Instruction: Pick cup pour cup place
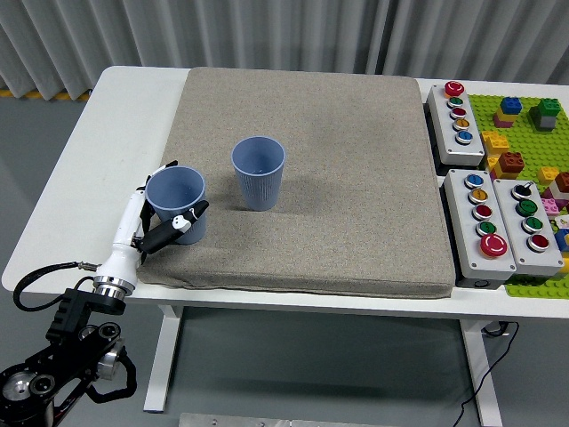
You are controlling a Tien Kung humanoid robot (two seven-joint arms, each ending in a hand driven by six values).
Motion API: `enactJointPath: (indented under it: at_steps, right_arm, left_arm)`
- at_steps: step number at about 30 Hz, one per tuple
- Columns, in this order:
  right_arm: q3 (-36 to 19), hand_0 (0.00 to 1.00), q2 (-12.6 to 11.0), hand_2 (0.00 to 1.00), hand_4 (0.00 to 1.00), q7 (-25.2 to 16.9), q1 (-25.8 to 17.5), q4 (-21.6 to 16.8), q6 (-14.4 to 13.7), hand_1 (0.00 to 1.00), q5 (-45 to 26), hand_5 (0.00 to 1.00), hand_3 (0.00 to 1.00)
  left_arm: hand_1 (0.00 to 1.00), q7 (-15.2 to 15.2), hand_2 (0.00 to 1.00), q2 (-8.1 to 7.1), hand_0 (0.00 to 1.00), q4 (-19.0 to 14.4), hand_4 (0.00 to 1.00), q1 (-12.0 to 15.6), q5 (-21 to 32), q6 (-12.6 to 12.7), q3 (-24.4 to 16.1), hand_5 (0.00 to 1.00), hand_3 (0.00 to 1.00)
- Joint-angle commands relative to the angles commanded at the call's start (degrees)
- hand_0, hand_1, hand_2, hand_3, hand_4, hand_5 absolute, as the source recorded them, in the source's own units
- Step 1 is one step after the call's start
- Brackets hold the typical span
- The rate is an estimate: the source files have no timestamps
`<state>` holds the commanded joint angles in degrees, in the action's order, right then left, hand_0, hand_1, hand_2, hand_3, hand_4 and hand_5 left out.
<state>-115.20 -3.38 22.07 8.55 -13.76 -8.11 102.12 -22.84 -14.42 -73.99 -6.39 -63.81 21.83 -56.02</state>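
Grey curtains hang behind a white table, and a large grey mat covers most of the table top. At the lower left of the frame the left hand reaches in from the corner on a thin white wrist. Its fingers are clamped on a blue cup: the thumb with a white joint crosses the front of the cup, and the other fingers curve around its left side. The cup stands upright near the left edge of the mat. Whether its bottom touches the mat cannot be told.

A second blue cup stands upright on the mat, a little to the upper right of the first one and apart from it (both are the same colour and have fine ribs).

At the right edge of the frame are three grey button boxes with coloured buttons, and beside them a green plate with toy bricks on it.
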Motion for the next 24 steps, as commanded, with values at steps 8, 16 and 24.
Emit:
enactJointPath:
  at_steps: [8, 16, 24]
  right_arm:
    - [0.0, 0.641, 0.0, 0.506, 0.002, 0.0, 0.1, 0.0, -0.1, 0.599, -0.1, 0.002, 0.573]
    - [0.1, 0.641, -0.1, 0.505, 0.002, -0.1, 0.3, 0.1, -0.2, 0.599, -0.5, 0.002, 0.573]
    - [0.2, 0.641, -0.1, 0.505, 0.002, -0.1, 0.3, 0.1, -0.3, 0.599, -0.7, 0.002, 0.572]
  left_arm:
    - [0.814, 1.0, 0.932, -0.29, 0.788, -1.8, 0.972, 0.6, -1.5, -0.6, -0.8, 0.472, 0.919]
    - [0.845, 1.9, 0.975, -0.39, 0.823, -2.9, 0.976, 0.5, -2.9, -1.1, -1.5, 0.472, 0.964]
    - [0.855, 2.2, 0.983, -0.46, 0.829, -2.9, 0.977, 0.8, -3.0, -1.3, -2.0, 0.480, 0.963]
